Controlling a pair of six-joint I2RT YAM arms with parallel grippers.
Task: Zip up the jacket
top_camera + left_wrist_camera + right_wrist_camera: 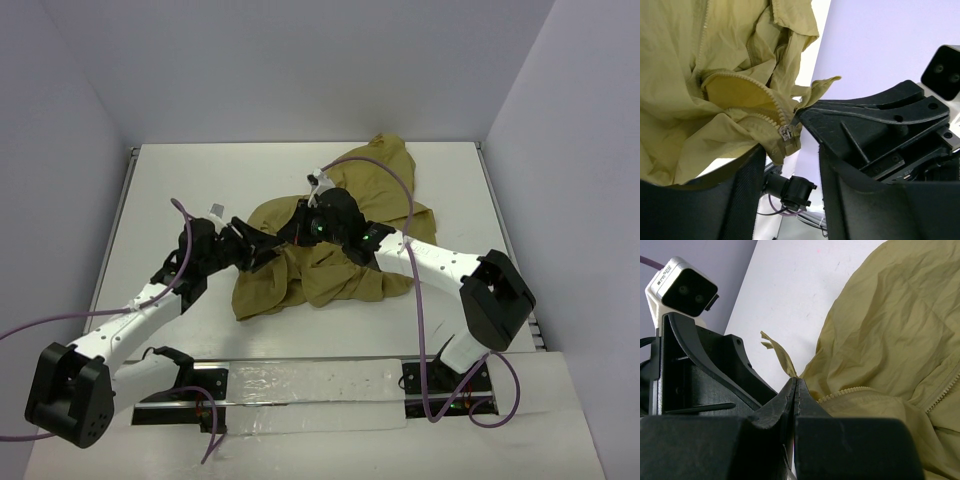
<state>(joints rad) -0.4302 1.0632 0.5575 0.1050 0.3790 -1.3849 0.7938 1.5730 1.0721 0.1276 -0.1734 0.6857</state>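
The olive-tan jacket (340, 235) lies crumpled on the middle of the white table (200, 190), part of it lifted between the two grippers. My right gripper (298, 225) is shut on a thin edge of the jacket (880, 330); a cloth strip (782, 355) sticks out past its tips (796, 382). In the left wrist view the open zipper runs down to a metal slider (786, 133) at the hem corner. My left gripper (790, 155) is open, with that corner between its fingertips. It sits left of the right gripper in the top view (262, 248).
Grey walls close the table on three sides. Purple cables (405, 190) loop over the jacket and off the left arm. A clear plate (310, 385) lies between the arm bases at the near edge. The left gripper's fingers are close beside my right fingers.
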